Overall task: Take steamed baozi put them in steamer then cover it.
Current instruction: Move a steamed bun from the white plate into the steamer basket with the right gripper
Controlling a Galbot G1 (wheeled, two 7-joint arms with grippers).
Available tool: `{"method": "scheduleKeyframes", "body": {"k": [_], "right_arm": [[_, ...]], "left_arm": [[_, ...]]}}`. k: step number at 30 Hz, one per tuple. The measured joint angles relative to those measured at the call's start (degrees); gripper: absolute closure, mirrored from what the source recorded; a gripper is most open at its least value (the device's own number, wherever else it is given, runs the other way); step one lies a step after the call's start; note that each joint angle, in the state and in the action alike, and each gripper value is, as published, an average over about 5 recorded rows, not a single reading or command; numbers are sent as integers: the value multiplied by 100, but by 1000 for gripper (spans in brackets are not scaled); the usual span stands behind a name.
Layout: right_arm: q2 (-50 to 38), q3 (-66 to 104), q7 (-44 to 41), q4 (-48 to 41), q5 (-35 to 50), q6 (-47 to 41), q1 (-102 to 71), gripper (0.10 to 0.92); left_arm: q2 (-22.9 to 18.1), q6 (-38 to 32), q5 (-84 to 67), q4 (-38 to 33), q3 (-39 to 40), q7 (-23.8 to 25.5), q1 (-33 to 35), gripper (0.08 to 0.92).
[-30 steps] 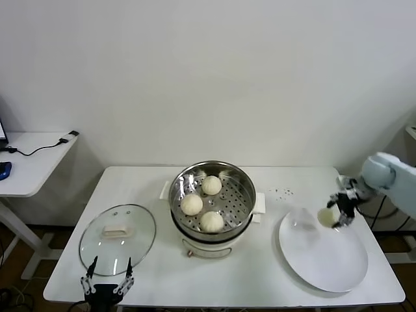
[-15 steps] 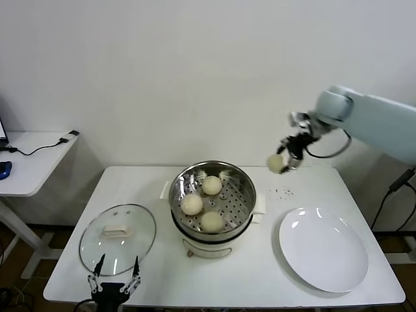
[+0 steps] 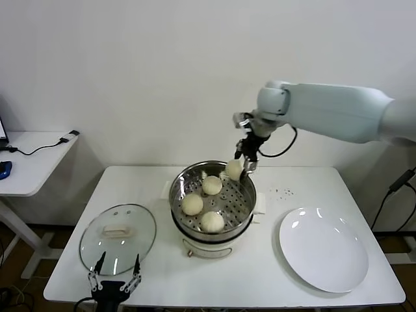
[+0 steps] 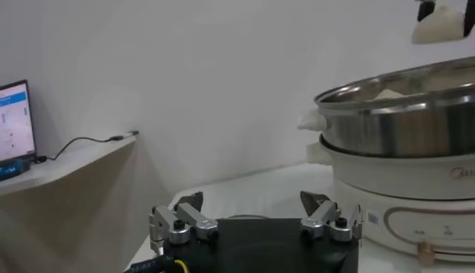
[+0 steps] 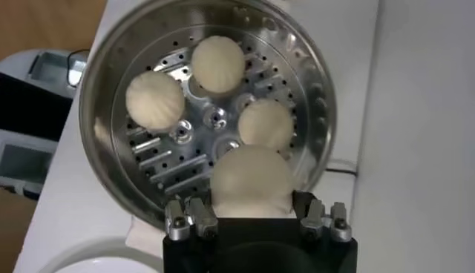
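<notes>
My right gripper (image 3: 241, 165) is shut on a cream-white baozi (image 3: 233, 169) and holds it above the far right rim of the steamer (image 3: 242, 212). In the right wrist view the held baozi (image 5: 251, 180) sits between the fingers over the perforated tray (image 5: 159, 159). Three baozi (image 3: 211, 185) lie on the tray inside the shiny steel pot. The glass cover (image 3: 117, 238) with its whitish handle lies flat on the table, left of the steamer. My left gripper (image 3: 114, 278) is open and empty at the table's front edge, just below the cover.
A flat white plate (image 3: 323, 249) lies on the table right of the steamer. A small side table (image 3: 29, 162) with a cable stands at the far left. The wall is close behind.
My right arm has carried the baozi from the plate up and leftward to above the steamer's far rim. The left gripper has shifted only slightly.
</notes>
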Motion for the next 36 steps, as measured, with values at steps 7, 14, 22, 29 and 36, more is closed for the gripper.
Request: {"method": "scheduleKeyframes", "body": {"k": [7, 14, 22, 29, 36], "right_arm": [[260, -240, 199, 57, 40, -139, -184, 329], [399, -367, 322, 67, 3, -207, -419, 330], [429, -403, 437, 74, -51, -262, -645, 327], [391, -380, 498, 112, -34, -318, -698, 246], [272, -292, 436, 189, 33, -280, -626, 203]], "left_arm": [[13, 12, -35, 17, -32, 3, -28, 177], [25, 37, -53, 72, -50, 9, -78, 177], [65, 32, -91, 128, -89, 10, -87, 177], [70, 30, -97, 132, -91, 10, -91, 177], [70, 34, -65, 104, -62, 10, -102, 177]]}}
